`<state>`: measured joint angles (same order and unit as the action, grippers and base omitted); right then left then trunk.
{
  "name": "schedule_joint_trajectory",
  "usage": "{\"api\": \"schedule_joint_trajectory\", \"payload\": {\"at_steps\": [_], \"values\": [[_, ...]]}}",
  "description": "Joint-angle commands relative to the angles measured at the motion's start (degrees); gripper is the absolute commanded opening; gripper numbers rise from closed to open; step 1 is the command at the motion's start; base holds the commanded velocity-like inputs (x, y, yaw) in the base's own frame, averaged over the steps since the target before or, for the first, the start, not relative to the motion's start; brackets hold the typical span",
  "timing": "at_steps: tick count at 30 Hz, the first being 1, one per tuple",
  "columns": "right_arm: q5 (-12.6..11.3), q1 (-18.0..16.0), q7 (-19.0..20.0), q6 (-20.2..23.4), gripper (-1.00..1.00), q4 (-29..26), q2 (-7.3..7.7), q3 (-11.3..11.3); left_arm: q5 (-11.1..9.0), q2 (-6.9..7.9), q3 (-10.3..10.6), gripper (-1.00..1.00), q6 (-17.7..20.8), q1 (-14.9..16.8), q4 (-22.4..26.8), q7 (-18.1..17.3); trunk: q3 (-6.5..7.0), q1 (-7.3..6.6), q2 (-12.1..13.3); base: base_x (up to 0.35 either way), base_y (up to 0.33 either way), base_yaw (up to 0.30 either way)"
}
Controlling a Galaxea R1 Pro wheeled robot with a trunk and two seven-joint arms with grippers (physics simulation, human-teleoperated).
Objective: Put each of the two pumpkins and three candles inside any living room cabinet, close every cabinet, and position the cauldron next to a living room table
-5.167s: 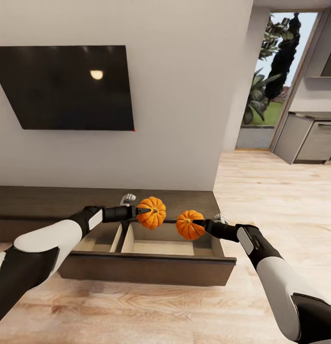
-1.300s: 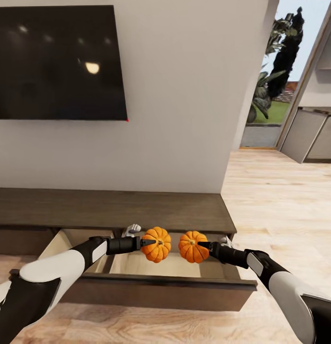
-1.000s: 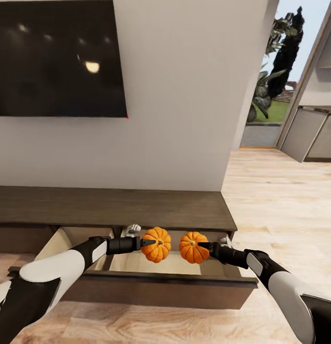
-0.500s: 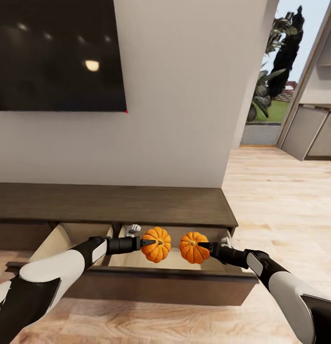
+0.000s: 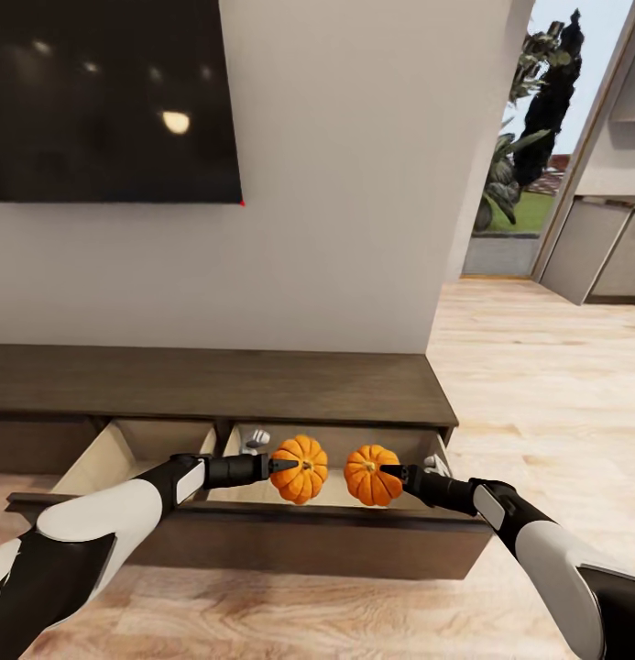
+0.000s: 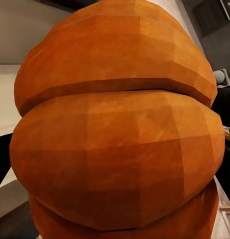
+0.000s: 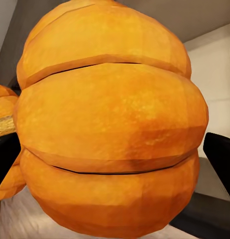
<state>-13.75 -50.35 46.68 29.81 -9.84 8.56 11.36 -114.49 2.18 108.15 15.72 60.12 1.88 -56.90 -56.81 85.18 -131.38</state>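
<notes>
Left hand (image 5: pixel 279 466) & right hand (image 5: pixel 390 474) each grip a pumpkin (image 5: pixel 300 468) (image 5: pixel 370 475) over open cabinet (image 5: pixel 262 541) drawer.

No legible text or labels

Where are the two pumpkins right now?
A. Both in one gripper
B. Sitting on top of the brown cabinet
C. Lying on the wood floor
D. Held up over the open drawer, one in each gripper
D: the left gripper holds one pumpkin and the right gripper the other pumpkin, over the open drawer.
</notes>
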Motion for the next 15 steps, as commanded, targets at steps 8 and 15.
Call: {"api": "schedule_joint_trajectory", "payload": {"at_steps": [8, 15], "values": [[-0.13, -0.01, -0.01, 0.08, -1.00, -0.01, 0.05, 0.06, -0.70, 2.92, -2.52, -1.00, -0.30, 0.00, 0.34, -0.63, -0.36, 0.44, -0.82, 0.000, 0.000, 0.000], [-0.13, -0.01, -0.01, 0.09, -1.00, -0.01, 0.05, 0.06, -0.70, 2.92, -2.97, -1.00, -0.32, 0.00, 0.44, -0.67, -0.36, 0.44, -0.82, 0.190, 0.000, 0.000]]}}
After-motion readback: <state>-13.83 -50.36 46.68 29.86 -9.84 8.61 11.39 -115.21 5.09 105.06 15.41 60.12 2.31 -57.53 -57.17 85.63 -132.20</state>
